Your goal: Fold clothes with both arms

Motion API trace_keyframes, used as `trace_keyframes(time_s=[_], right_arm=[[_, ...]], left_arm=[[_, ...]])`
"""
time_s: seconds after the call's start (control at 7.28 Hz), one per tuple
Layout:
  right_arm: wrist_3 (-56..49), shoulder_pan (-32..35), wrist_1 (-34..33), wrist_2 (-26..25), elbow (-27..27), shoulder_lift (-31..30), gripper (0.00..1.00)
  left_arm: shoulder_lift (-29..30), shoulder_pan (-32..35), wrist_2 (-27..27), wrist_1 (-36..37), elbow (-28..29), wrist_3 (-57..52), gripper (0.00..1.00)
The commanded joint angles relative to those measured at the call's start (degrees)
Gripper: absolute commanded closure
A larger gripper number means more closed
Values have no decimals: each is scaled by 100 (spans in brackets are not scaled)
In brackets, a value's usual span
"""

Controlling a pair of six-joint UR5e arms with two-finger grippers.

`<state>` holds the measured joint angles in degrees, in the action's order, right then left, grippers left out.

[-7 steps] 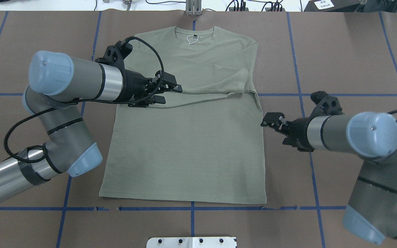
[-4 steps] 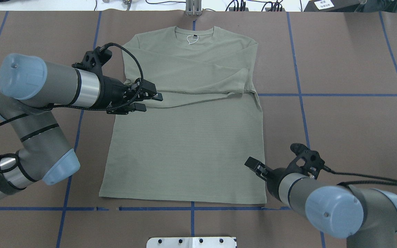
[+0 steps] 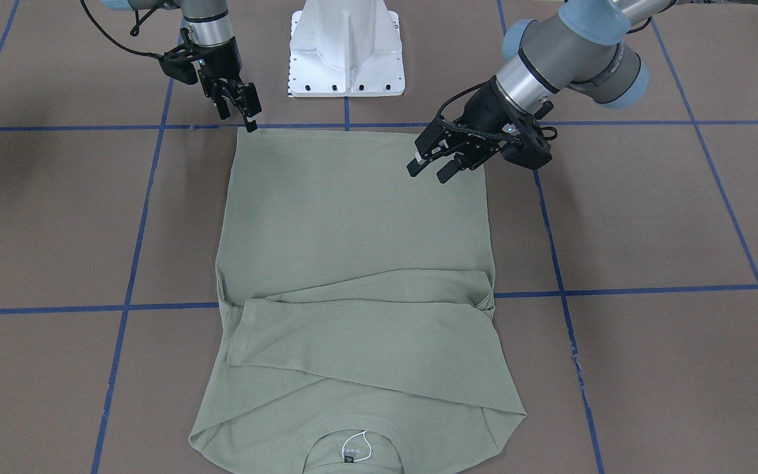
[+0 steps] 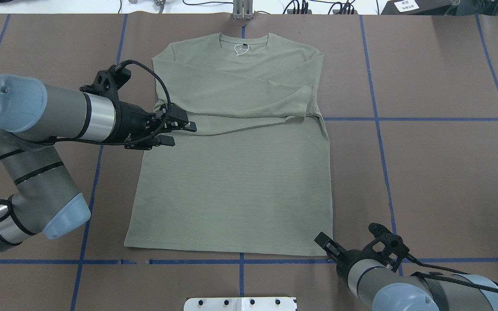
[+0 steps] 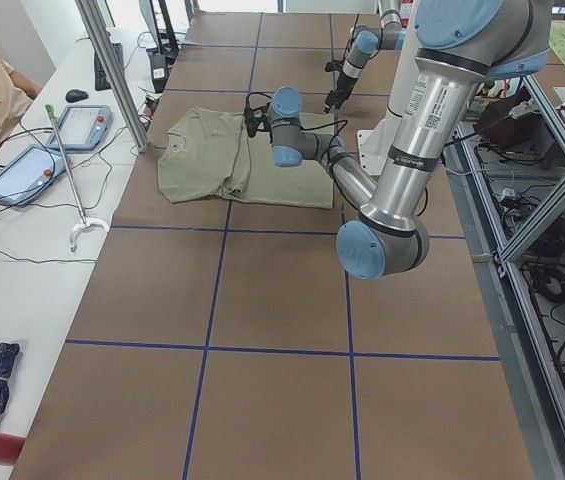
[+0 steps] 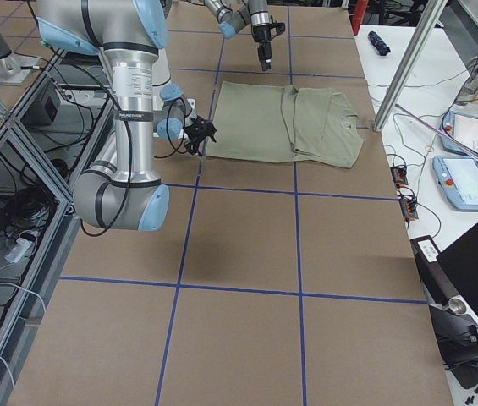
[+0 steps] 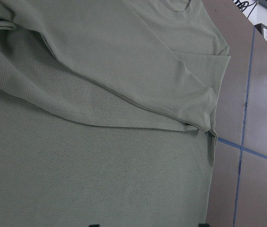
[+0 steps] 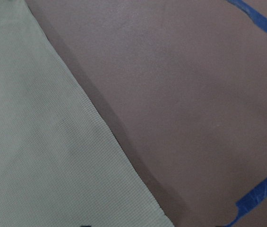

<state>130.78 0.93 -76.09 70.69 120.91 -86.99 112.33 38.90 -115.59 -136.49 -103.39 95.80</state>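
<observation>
Movement first: the right arm's black two-finger claw (image 4: 323,240) has swung down from the side of the pale green long-sleeved knit shirt (image 4: 231,185) to its bottom corner, close to the robot. The left arm's black claw (image 4: 182,133) has slid back toward the shirt's left edge, by the folded sleeve. Both claws are spread apart and hold nothing. The right one's tip sits right at the hem corner. The shirt lies flat on the brown table cover with blue tape lines (image 4: 439,77), sleeves folded across its chest.
</observation>
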Motion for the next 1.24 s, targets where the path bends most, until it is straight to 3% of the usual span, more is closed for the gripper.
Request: trace_keyframes(time_s=[0.0, 0.82, 0.96, 1.1], right_arm=[[27, -23, -2, 15, -41, 33, 13], [-8, -40, -2, 24, -199, 50, 15], [-43, -40, -2, 33, -208, 51, 18], [-44, -32, -2, 33, -199, 51, 34]], left_arm=[[-9, 3, -8, -1, -6, 0, 24], [-27, 12, -8, -27, 29, -9, 24], [-27, 12, -8, -27, 21, -9, 24], [-27, 12, -8, -27, 12, -18, 24]])
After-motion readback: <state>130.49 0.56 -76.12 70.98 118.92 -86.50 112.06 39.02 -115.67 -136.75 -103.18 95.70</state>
